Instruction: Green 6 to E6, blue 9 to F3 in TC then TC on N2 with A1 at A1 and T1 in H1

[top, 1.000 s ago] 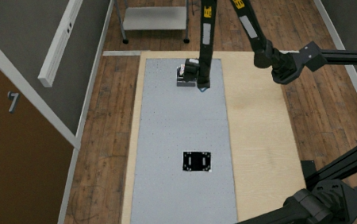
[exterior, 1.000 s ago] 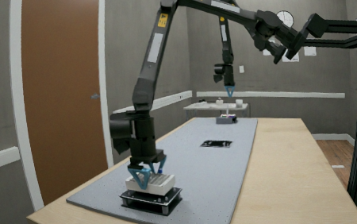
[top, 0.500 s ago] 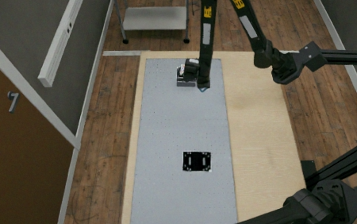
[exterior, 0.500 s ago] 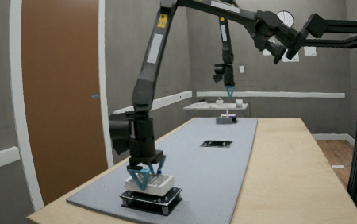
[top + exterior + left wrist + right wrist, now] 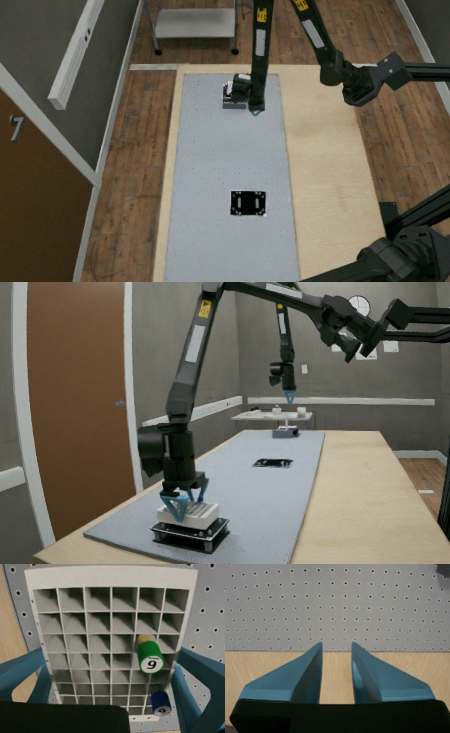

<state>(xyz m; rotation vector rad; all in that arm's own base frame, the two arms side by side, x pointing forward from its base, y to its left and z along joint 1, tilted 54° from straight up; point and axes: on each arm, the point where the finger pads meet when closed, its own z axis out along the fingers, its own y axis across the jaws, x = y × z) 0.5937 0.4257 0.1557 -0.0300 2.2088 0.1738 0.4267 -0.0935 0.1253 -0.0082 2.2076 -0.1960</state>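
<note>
step in hand: seating the tube carrier on the raised nest, by the look of it.
method, alignment: best done with the corner marked a1 matched first and the block kept level, then lowered straight down inside the locators.
method, release: both fingers wanted opening evenly, only once the base lay flat; a sideways drag could have lifted an edge or rocked the vials.
left gripper: spread wide, clamped across the carrier, one finger on either side.
right gripper: parted by a narrow gap, nothing held, high in the exterior view.
carrier, place: lower left of the exterior frame, directly over the nest; whether fully down could not be told.
carrier, look: off-white block, thin-walled square wells in a grid, a broad plain rim along the top of the left wrist frame.
green vial: in a well right of centre, cap marked, tan below.
blue vial: lower right of the wrist frame, cap proud of its well.
black plate: lower centre from above, unoccupied.
</note>
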